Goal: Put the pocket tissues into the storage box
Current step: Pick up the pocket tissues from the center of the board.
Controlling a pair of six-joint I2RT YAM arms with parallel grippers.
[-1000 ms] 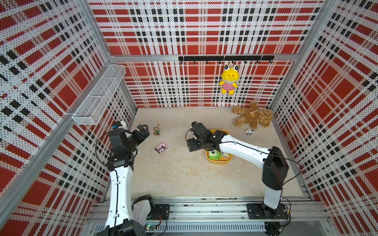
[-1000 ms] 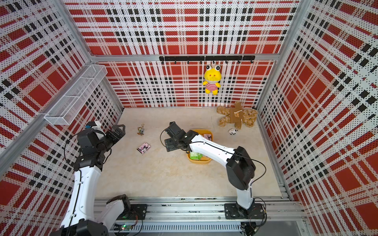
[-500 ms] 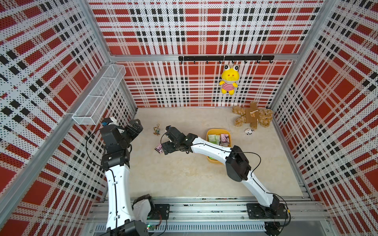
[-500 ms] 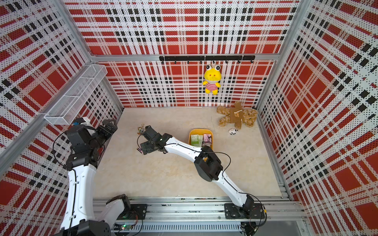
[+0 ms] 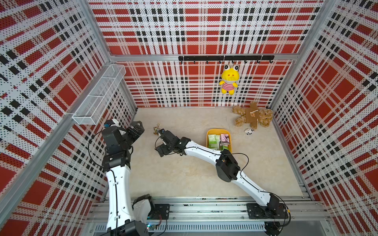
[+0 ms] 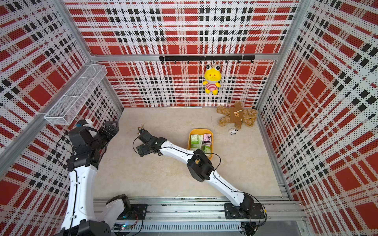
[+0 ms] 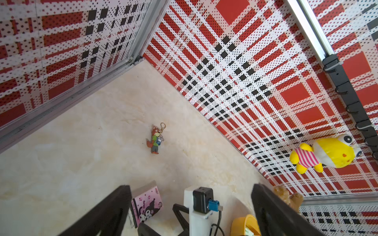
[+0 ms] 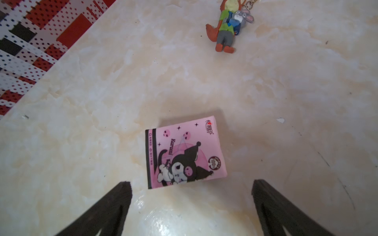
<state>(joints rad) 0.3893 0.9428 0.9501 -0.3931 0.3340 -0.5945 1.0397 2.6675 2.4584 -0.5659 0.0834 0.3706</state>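
In both top views the storage box (image 5: 216, 130) holds tissue packs (image 5: 214, 141); the right gripper (image 5: 160, 146), stretched far across, hides whatever lies beneath. Left wrist view: the left gripper (image 7: 191, 187) gapes empty, parked clear — a pink pack (image 7: 147, 204) shows, partly cut off. Right wrist view: jaws wide, nothing held, pack flat just ahead, probably for grasping.

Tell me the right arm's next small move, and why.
Probably lower the right gripper onto the pink pack: its jaws stand open, and the pack lies flat on the table just ahead of them, untouched, outside the box.
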